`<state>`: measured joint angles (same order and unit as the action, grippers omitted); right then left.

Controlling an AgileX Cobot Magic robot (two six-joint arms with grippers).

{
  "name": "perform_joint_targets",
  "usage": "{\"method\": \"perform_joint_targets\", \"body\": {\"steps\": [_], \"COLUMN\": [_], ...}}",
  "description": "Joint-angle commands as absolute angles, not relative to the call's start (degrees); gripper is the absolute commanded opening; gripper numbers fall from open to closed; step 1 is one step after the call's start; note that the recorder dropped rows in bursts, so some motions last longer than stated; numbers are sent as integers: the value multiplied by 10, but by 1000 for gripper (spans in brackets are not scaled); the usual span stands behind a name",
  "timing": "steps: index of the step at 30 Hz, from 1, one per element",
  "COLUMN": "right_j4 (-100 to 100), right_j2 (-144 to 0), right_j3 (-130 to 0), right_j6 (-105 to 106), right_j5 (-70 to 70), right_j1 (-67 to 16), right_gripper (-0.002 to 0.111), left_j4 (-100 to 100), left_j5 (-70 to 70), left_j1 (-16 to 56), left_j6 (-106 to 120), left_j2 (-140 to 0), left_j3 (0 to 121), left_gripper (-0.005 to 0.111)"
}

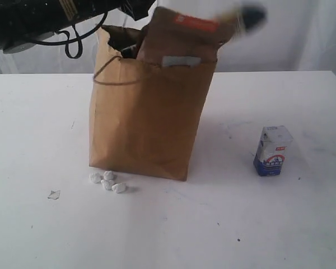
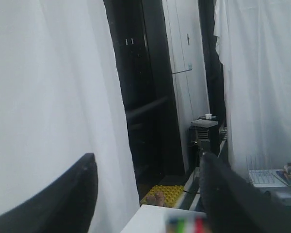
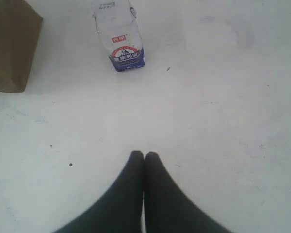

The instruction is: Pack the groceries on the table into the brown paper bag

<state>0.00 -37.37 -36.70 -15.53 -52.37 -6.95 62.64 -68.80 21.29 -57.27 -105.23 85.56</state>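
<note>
While the left gripper (image 2: 146, 156) hangs above the table with its smooth, black, tapering fingers (image 2: 63, 204) spread and nothing between them, its wrist looks out on soft white curtains (image 2: 39, 97). In the exterior view its black arm (image 1: 45, 17) lies at 11 o'clock from the brown paper bag (image 1: 140, 123). That bag is creased, matte kraft paper, a tall box shape standing upright with its long axis vertical and its open mouth up. A thin twisted cord handle (image 1: 117, 81) droops over its front. The orange-labelled brown pouch (image 1: 182, 36) stands on end in the mouth, roughly upright, label end uppermost and blurred.

The right gripper (image 3: 144, 155) has its rounded black fingers pressed together, holding nothing, over the flat, faintly scuffed white table (image 1: 269, 224). At 4 o'clock from the bag, well apart from it, stands the small blue-white carton (image 1: 273, 151), a glossy printed block with its long axis vertical and its printed face toward the exterior camera. Lumpy white pebble-like bits (image 1: 107, 181) cluster at 7 o'clock, just beside the bag's base.
</note>
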Motion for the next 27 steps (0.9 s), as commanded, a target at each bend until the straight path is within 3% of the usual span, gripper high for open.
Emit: {"method": "perform_joint_targets", "body": {"steps": [1, 19, 22, 27], "right_j4": [0, 0, 0, 16], "right_j2": [-371, -371, -371, -371], "right_j3": [-365, -365, -365, -365], "right_j6": [-150, -108, -82, -70], "right_j5": [-522, -526, -526, -526], "right_j1": [-68, -68, -68, -68], "right_gripper": [0, 0, 0, 0], "left_j4": [631, 700, 725, 837], "left_j5": [-700, -700, -700, -700], "left_j1": [213, 213, 213, 213], "left_j6": [-600, -674, -674, -695], "left_j2": [-1044, -1043, -1033, -999], "left_j3": [859, 859, 859, 859], "left_gripper": [64, 63, 50, 12]}}
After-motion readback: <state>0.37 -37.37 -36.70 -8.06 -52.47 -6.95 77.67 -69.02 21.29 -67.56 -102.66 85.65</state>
